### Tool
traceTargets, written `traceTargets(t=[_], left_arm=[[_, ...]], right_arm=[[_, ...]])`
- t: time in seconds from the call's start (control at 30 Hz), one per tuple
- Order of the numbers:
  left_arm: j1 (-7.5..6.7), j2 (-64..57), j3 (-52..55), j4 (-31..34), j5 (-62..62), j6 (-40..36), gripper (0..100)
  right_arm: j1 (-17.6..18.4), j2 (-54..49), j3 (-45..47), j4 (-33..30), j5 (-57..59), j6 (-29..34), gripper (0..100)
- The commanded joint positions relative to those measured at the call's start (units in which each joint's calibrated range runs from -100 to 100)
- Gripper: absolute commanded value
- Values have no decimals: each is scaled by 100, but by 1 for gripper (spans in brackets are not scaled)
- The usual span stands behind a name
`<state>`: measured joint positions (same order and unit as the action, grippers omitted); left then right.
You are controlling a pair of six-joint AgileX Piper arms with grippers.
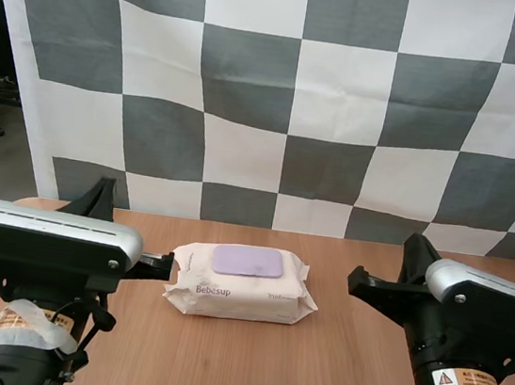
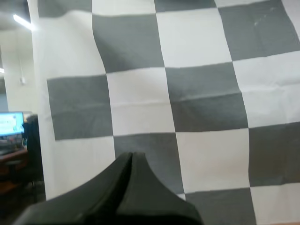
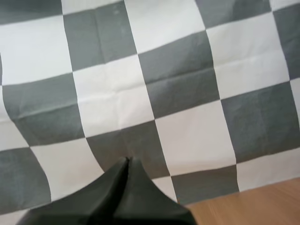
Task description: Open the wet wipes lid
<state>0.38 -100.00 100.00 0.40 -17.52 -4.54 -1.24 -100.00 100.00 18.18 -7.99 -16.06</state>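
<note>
Pack of wet wipes (image 1: pixel 242 283) lies flat on the table (image 1: pixel 309 380), purple lid (image 1: pixel 248 261) closed. Left gripper (image 2: pixel 131 154) and right gripper (image 3: pixel 127 160) flank it, each with fingers pressed together, empty.

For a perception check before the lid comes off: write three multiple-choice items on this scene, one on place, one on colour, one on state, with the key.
1. The pack lies:
A. on the table, between the left gripper and the right gripper
B. on a tray
C. in a pot

2. The lid is:
A. green
B. pale purple
C. red

3. Both grippers are:
A. open
B. pinching the lid
C. shut on nothing

Key:
1 A, the pack rests on bare wood with a gripper at each side.
2 B, the high view shows a lilac flap on the cream pack.
3 C, each wrist view shows one dark wedge with nothing in it.
</note>
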Motion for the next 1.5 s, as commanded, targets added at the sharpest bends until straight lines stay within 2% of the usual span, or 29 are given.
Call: traceTargets(t=[0.0, 0.07, 0.1, 0.2, 0.27, 0.33, 0.43, 0.5, 0.53, 0.6, 0.73, 0.87, 1.0, 1.1, 1.17, 1.3, 1.37, 1.47], left_arm=[[1, 0, 0, 37, -6779, 95, 0], [1, 0, 0, 313, -8057, 95, 0], [1, 0, 0, 449, -8248, 95, 0], [1, 0, -129, 545, -8209, 232, 0], [1, 0, -391, 523, -7203, 244, 0], [1, 0, -766, 402, -5551, 244, 0], [1, 0, -1612, 352, -2995, 244, 0], [1, 85, -2318, 443, -1582, 244, 0], [1, 221, -2668, 554, -1136, 244, 0], [1, 535, -3320, 835, -765, 244, 0], [1, 1363, -4583, 1617, -190, 318, 0], [8, 2152, -5551, 2350, 1275, 318, 0], [8, 2800, -6040, 3293, 3166, 326, 0], [8, 3321, -6068, 3427, 4863, 715, 0], [8, 3727, -6068, 3154, 6304, 1319, 0], [8, 4525, -6056, 2480, 8674, 2364, 0], [8, 4778, -6010, 2306, 9050, 2187, 0], [8, 4830, -5900, 1516, 9012, 2176, 0]], right_arm=[[-3, 0, 0, -54, -9201, 6, 0], [-3, 0, 0, -218, -9201, 6, 0], [-3, 0, 0, -270, -9201, 6, 0], [-3, 0, -215, -283, -9201, 6, 0], [-3, 0, -513, -359, -9089, -55, 0], [-3, 0, -919, -482, -7782, -278, 0], [-3, 0, -1830, -812, -4966, -473, 0], [-3, 178, -2538, -1437, -3147, -609, 0], [-3, 377, -3021, -1866, -2146, -609, 0], [-3, 764, -3702, -2581, -1179, -496, 0], [-3, 1709, -5082, -3479, 550, -530, 0], [-3, 2658, -6157, -4016, 2818, -833, 0], [-3, 3528, -6666, -3937, 5198, -1826, 0], [-3, 4130, -6682, -3769, 6823, -2514, 0], [-3, 4426, -6586, -3540, 7549, -2785, 0], [-3, 4724, -6385, -3064, 8208, -3348, 0], [-3, 4801, -6303, -2773, 8533, -3683, 0], [-3, 4847, -6086, -2326, 8653, -3974, 0]])
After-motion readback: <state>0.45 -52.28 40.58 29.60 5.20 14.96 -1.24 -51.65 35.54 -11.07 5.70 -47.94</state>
